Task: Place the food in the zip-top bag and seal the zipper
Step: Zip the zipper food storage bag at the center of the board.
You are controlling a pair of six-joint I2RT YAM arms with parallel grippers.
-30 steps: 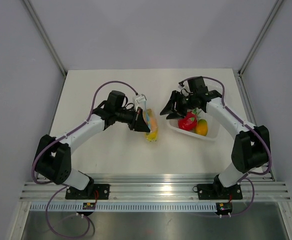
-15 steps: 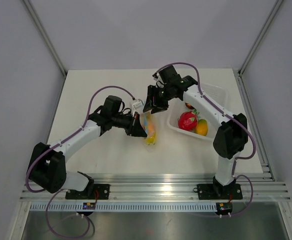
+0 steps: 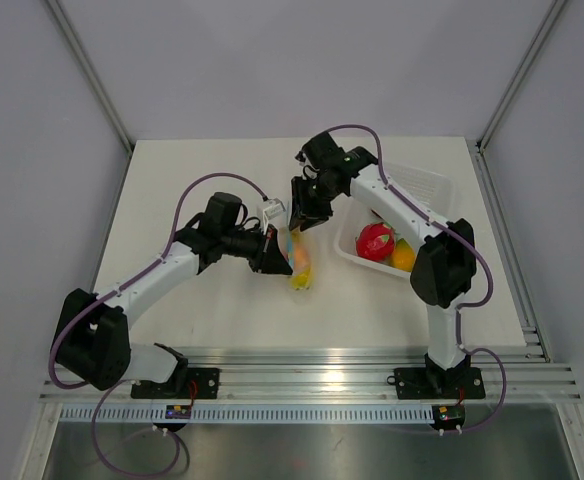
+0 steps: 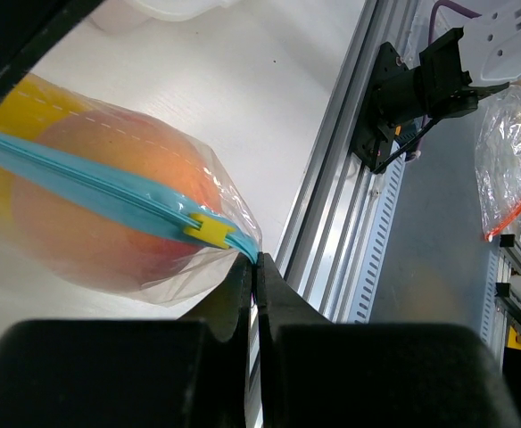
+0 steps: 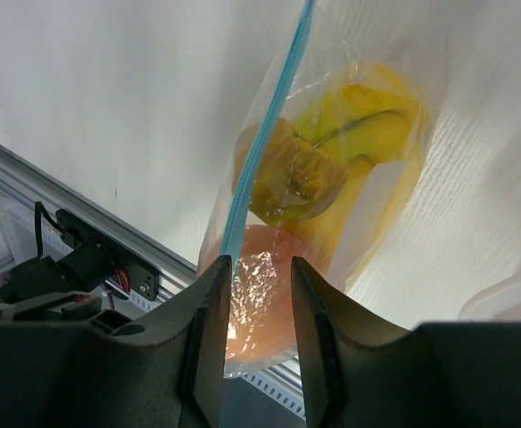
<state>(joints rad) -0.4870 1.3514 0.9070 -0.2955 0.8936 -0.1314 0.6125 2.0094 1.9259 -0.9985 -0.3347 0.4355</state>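
Three foods lie inside the zip-top bag (image 3: 298,262): the peach (image 4: 109,232), the banana bunch (image 5: 368,134) and a brownish one, pressed one against the other under the clear plastic. The bag rests on the table (image 3: 192,180) near the middle, between my two arms. My left gripper (image 4: 253,267) is clenched on one corner of the bag, just beside the yellow slider (image 4: 209,230) that sits at this end of the zipper (image 4: 82,178). My right gripper (image 5: 259,267) hangs directly over the bag with its jaws apart. The blue strip runs toward one of its fingers (image 5: 209,339), and I cannot tell if it touches. In the left wrist view the zipper runs out of the picture at the left edge, just below the dark body of this gripper. Just beside the bag, on the right, stands the white tray (image 3: 427,185) with a red fruit (image 3: 374,242) and an orange fruit (image 3: 403,257) in it. My right arm passes above this tray and hides part of it.
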